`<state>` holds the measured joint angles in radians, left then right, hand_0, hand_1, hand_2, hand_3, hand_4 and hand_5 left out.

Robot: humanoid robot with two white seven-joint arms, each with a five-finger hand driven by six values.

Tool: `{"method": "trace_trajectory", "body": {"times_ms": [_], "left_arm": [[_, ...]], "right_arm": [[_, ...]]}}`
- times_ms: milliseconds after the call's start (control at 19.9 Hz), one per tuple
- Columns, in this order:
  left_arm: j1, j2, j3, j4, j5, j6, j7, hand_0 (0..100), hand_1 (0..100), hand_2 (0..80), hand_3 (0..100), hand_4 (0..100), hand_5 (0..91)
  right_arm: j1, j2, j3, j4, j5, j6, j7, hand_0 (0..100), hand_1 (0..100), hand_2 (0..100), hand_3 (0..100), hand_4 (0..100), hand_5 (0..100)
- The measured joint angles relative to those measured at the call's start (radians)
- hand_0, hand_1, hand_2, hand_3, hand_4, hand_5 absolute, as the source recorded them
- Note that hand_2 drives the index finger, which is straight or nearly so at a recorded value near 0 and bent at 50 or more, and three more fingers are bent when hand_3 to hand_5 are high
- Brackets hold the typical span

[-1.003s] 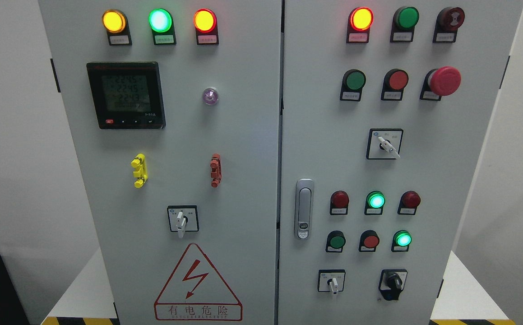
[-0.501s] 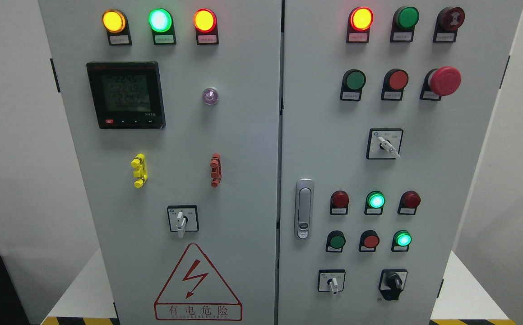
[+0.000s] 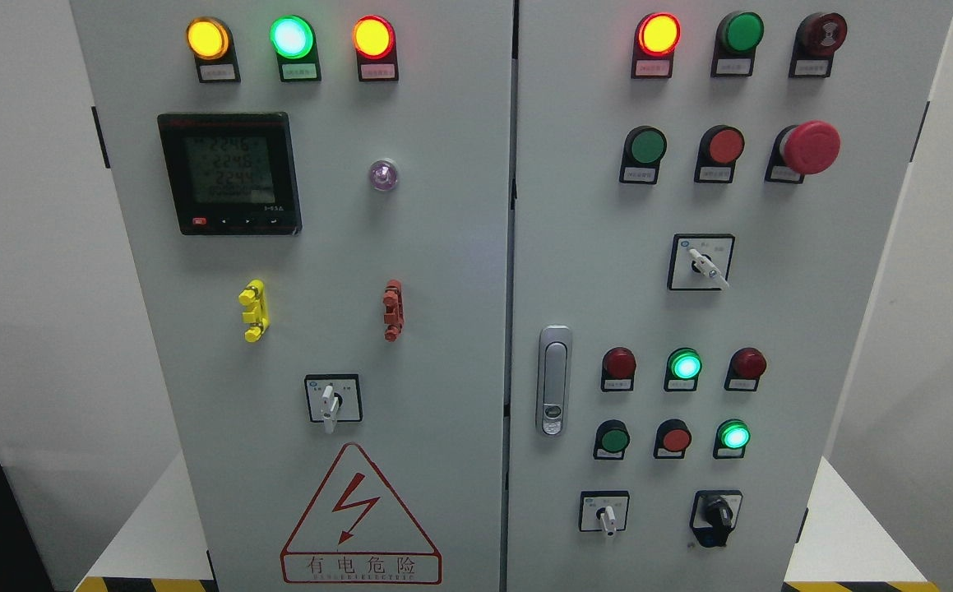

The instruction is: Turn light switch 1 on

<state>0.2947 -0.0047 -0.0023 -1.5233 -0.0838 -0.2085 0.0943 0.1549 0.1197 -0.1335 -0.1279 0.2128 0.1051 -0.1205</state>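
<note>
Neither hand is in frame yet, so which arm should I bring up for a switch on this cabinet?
I cannot read which control is switch 1. The pictures show no hand, so only position decides: left for the left door's rotary switch, right for the right door's selectors.

Warning triangle sign (image 3: 360, 514) on left cabinet door (image 3: 443, 247): red lightning bolt, below it red-framed strip with "有电危险"; smaller line of Latin capitals underneath too small to read.

Digital meter (image 3: 229, 173) on same door: lit screen, rows of digits, top rows roughly "2246", "2248", "224…"; last row blurred.

Small white label plates under indicator lamps and buttons, both doors: print too small to read. Selector switch plates: tiny characters, illegible.
</note>
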Motion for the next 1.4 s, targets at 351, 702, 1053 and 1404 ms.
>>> {"method": "trace_trajectory", "body": {"times_ms": [351,702,1053,1404], "left_arm": [[-0.046,0.002,0.001,-0.133,0.0,0.007,0.038,7,52,45.8,66,79,67.7],[-0.138,0.003,-0.007,-0.208,-0.001,0.093,0.117,0,52,51.0,72,81,70.1],[-0.241,0.004,-0.041,-0.271,-0.001,0.209,0.188,0,55,57.1,79,84,73.7],[-0.312,0.0,-0.075,-0.317,-0.003,0.295,0.236,0,56,59.0,82,86,76.9]], "right_arm": [[0.0,0.0,0.0,0.0,0.0,0.0,0.0,5,0,0,0,0,0],[0.0,0.0,0.0,0.0,0.0,0.0,0.0,5,0,0,0,0,0],[0.0,0.0,0.0,0.0,0.0,0.0,0.0,5,0,0,0,0,0],[0.0,0.0,0.0,0.0,0.0,0.0,0.0,5,0,0,0,0,0]]}}
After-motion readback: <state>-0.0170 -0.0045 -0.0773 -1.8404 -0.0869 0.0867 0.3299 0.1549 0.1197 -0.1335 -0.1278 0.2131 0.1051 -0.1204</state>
